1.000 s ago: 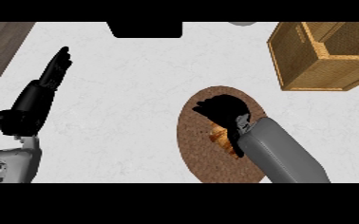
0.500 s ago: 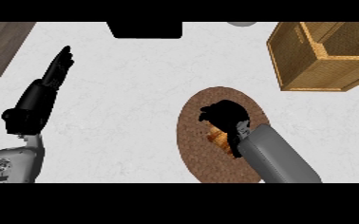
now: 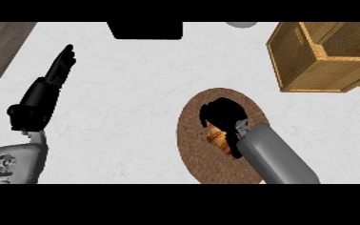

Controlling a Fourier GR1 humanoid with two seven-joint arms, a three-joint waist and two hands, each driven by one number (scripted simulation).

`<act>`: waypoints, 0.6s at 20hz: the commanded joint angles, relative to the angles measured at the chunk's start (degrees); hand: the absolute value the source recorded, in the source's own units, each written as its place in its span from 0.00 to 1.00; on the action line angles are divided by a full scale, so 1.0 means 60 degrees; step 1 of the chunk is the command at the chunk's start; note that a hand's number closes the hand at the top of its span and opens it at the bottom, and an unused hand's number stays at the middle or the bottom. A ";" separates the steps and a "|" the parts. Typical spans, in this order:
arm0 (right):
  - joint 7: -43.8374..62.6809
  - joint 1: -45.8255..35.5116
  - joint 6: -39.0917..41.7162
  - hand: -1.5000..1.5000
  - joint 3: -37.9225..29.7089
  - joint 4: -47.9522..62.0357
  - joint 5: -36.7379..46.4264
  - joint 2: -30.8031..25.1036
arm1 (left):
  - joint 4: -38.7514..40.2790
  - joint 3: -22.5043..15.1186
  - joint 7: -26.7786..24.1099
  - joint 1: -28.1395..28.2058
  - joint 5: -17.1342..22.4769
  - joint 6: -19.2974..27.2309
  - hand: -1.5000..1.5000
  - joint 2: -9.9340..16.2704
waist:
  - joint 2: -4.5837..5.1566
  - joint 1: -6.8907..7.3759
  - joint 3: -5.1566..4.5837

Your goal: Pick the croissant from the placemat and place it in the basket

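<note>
Centrally, right hand [image 3: 224,114] with fingers curled over the croissant [image 3: 219,139] on the placemat [image 3: 193,138]; left hand [image 3: 44,95] resting, fingers straight; basket [image 3: 309,59] well apart.

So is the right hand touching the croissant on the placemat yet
Cannot tell. In the head view the right hand overlaps the croissant on the placemat, hiding any contact or gap.

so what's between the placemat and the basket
Only bare white counter lies between the placemat and the basket, seen in the head view.
</note>
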 commanded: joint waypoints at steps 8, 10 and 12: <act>-0.2112 -0.0156 -0.2399 1.00 -0.3396 0.1140 -0.0522 -0.3879 | -0.0025 0.0365 -0.0073 0.0213 0.0047 0.0059 0.50 0.0096 | 0.0210 -0.0523 0.0144; -0.2041 -0.0239 -0.2546 1.00 -0.4247 0.1678 -0.0725 -0.4701 | -0.0086 0.0388 -0.0105 0.0260 -0.0019 0.0148 0.50 0.0099 | 0.0293 -0.0724 0.0206; -0.2386 -0.0291 -0.2987 1.00 -0.5104 0.2200 -0.1067 -0.5470 | -0.0107 0.0382 -0.0179 0.0395 0.0052 0.0077 0.50 0.0075 | 0.0380 -0.0598 0.0218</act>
